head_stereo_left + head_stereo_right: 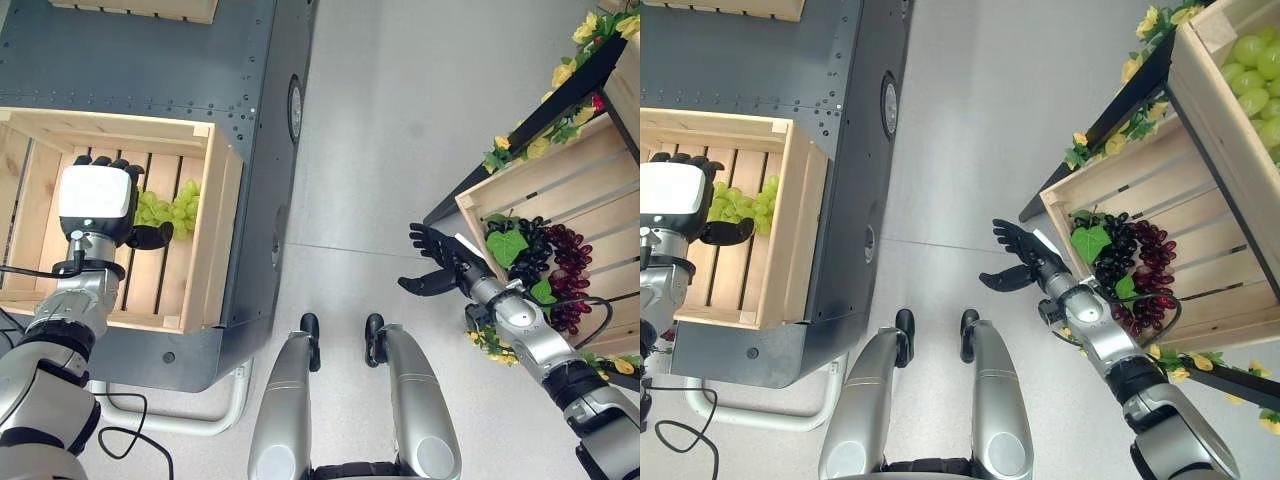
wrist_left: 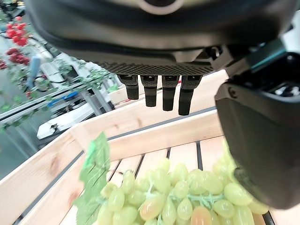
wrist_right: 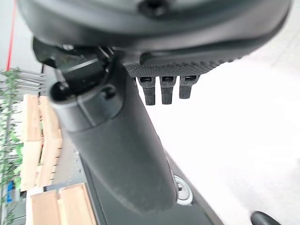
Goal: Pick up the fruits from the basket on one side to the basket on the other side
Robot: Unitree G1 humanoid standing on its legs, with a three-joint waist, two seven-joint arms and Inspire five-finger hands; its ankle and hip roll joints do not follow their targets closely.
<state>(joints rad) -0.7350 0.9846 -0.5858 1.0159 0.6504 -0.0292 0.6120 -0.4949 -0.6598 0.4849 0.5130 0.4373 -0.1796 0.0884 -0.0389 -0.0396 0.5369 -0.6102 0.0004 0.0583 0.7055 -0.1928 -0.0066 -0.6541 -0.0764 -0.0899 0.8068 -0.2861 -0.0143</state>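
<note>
- We see the green grape bunch [image 1: 168,210] lying on the slats inside the left wooden crate [image 1: 215,225], near that crate's far wall.
- Our left hand [image 1: 98,205] hovers just over the bunch inside the left wooden crate; in its wrist view the fingers are straight and the thumb stands apart beside the grapes, gripping nothing.
- Our right hand [image 1: 438,262] hangs over the floor just outside the right wooden crate [image 1: 560,185], fingers spread, empty.
- Dark and red grape bunches [image 1: 548,262] with a leaf rest in that right wooden crate.
- We judge a grape bunch soft, lumpy and easily bruised, with berries that shed; cup it from below or pinch near the stem, gently.
</note>
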